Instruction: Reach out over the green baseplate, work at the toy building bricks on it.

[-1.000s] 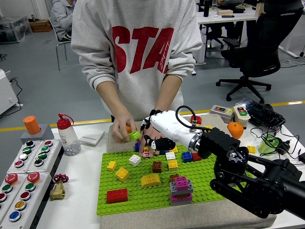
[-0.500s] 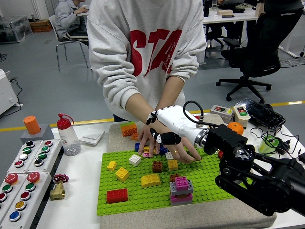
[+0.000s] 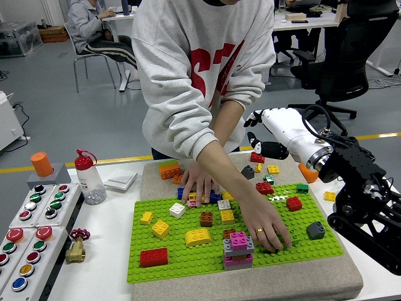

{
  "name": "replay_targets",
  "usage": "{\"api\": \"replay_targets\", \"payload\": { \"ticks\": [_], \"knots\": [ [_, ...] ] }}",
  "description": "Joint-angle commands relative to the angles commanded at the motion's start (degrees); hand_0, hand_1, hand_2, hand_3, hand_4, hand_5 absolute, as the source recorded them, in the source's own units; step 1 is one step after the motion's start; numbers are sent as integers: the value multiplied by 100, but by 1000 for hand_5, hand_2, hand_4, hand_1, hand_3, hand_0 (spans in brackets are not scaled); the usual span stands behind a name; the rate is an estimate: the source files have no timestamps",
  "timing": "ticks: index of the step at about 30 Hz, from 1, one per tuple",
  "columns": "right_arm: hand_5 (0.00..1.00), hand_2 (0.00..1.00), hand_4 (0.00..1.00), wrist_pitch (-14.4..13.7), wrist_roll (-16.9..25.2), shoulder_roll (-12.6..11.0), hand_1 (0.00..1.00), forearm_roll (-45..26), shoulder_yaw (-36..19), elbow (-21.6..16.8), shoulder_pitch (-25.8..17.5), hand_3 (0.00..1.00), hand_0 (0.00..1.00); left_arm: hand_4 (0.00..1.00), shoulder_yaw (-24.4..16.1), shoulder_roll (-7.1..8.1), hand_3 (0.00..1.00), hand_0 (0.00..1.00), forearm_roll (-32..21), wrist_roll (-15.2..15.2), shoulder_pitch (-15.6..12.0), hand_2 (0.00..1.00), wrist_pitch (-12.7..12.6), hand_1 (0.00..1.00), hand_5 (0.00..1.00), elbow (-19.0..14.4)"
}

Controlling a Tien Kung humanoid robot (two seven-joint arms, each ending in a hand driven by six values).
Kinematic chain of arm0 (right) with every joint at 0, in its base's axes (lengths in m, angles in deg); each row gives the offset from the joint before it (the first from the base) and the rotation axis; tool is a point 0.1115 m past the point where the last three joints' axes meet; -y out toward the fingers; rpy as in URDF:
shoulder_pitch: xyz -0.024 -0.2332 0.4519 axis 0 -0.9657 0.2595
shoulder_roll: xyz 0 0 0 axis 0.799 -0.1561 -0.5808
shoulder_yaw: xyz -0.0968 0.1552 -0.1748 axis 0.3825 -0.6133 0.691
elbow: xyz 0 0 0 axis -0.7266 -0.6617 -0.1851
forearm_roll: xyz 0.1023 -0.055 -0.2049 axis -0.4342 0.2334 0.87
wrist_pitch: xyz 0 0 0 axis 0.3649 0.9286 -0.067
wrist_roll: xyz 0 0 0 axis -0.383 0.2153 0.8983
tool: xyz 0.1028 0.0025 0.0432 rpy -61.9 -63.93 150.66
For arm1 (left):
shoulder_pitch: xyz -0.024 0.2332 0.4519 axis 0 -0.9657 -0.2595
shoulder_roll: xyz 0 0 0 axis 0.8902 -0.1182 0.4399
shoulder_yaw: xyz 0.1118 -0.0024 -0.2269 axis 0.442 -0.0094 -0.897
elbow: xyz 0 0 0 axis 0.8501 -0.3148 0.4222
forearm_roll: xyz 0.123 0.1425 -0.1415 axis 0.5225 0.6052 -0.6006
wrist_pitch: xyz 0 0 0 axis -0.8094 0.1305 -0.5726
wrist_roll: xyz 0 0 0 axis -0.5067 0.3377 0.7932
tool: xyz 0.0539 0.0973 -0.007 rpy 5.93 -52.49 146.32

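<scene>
Currently between reaches: right hand raised above far right corner of green baseplate, fingers loosely curled, holding nothing. Toy building bricks scattered on baseplate. Person's hands pressing on bricks, blocking centre. Probably wait; open room only near baseplate's right edge.

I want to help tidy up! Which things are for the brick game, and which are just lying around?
For the game:
baseplate
yellow brick
red brick
pink stack
right hand, lifted off to the right
person's hands on the bricks

Lying around:
bottle
button boxes
brass valve
orange cup
</scene>
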Motion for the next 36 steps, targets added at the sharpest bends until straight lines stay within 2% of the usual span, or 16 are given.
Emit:
{"api": "replay_targets", "payload": {
  "ticks": [2,3,6,8,9,13,14,18,20,21,26,27,36],
  "knots": [
    [324,660,460,115,0,-166,696,-3,-57,52,-82,649,714,309,-2,1,414,634,3,0,-4,608,0,598,940,1],
    [318,688,481,198,5,-236,711,7,-67,76,-125,700,730,309,-1,3,414,633,1,-1,-4,608,0,598,938,2],
    [318,688,481,462,35,-407,711,50,-107,108,-269,700,730,309,6,5,414,633,-13,-7,-5,608,-4,598,938,4],
    [318,688,481,612,59,-476,711,77,-135,106,-344,700,730,309,10,3,414,633,-25,-10,-5,608,-8,598,938,5],
    [323,716,544,711,87,-518,744,89,-154,93,-390,743,773,308,13,3,414,634,-31,-14,-4,609,-9,598,935,6],
    [323,716,544,1158,202,-686,744,184,-135,-8,-528,743,773,308,10,5,414,634,-32,-24,8,609,-9,598,935,11],
    [322,750,620,1235,220,-710,775,200,-118,-27,-543,774,816,308,9,5,415,634,-31,-25,10,609,-9,598,935,11],
    [322,750,620,1551,379,-806,775,311,141,-110,-567,774,816,308,8,7,415,634,-23,-22,19,609,-5,598,935,11],
    [322,750,620,1651,442,-833,775,377,283,-138,-560,774,816,308,7,9,415,634,-15,-18,23,609,0,598,935,10],
    [321,776,674,1689,464,-841,790,404,342,-147,-555,796,837,308,6,10,415,632,-10,-16,25,609,2,599,936,10],
    [321,776,674,1976,538,-838,790,594,628,-149,-555,796,837,308,5,13,415,632,-10,-19,29,609,2,599,936,11],
    [305,801,705,2010,546,-833,804,620,655,-145,-560,822,855,308,6,13,415,635,-16,-21,29,609,0,599,935,12],
    [320,815,714,2272,709,-739,814,779,1005,-45,-542,842,876,308,17,17,415,633,-30,-35,49,610,1,600,935,16]
  ]
}}
